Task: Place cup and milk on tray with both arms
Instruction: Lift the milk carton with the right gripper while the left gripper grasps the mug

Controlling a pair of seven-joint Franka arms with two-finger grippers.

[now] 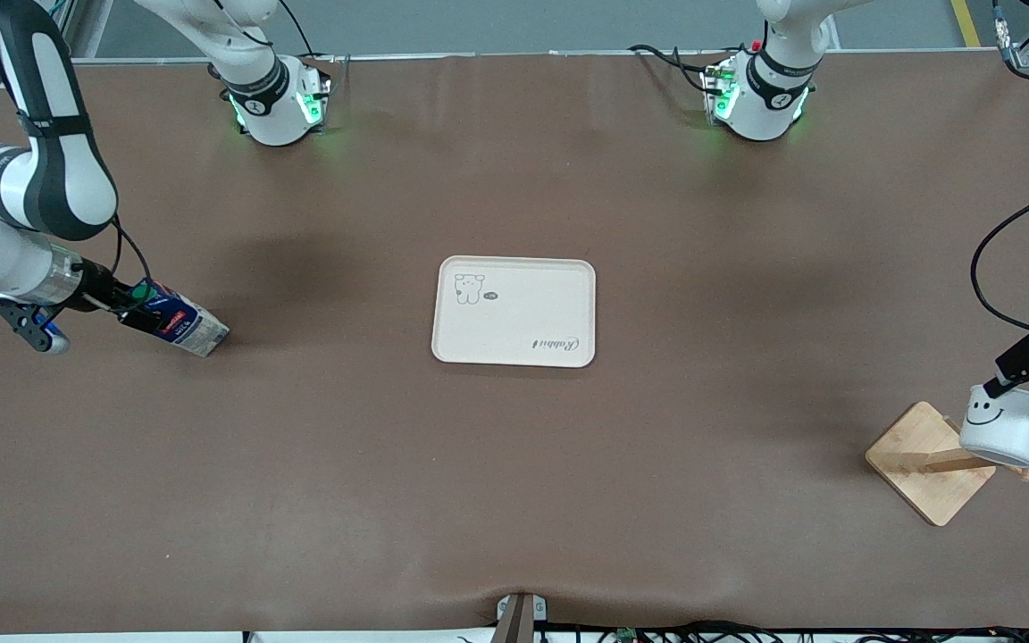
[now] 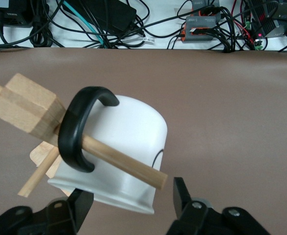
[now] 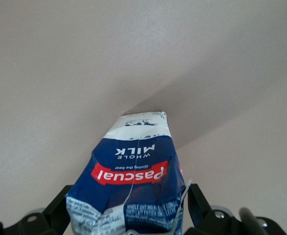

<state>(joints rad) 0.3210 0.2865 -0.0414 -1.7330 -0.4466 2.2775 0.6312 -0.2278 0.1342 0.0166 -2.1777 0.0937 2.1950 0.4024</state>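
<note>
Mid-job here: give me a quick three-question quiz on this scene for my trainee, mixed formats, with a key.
1. True or false: the tray already holds the milk carton.
2. Multiple choice: the smiley-face mug hangs by its black handle on
A. the left gripper
B. a peg of the wooden rack
C. the tray's rim
3. Fill in: the right gripper has a finger on each side of the ______.

Key: 1 false, the tray is bare and the carton stands on the table toward the right arm's end; 2 B; 3 milk carton.
</note>
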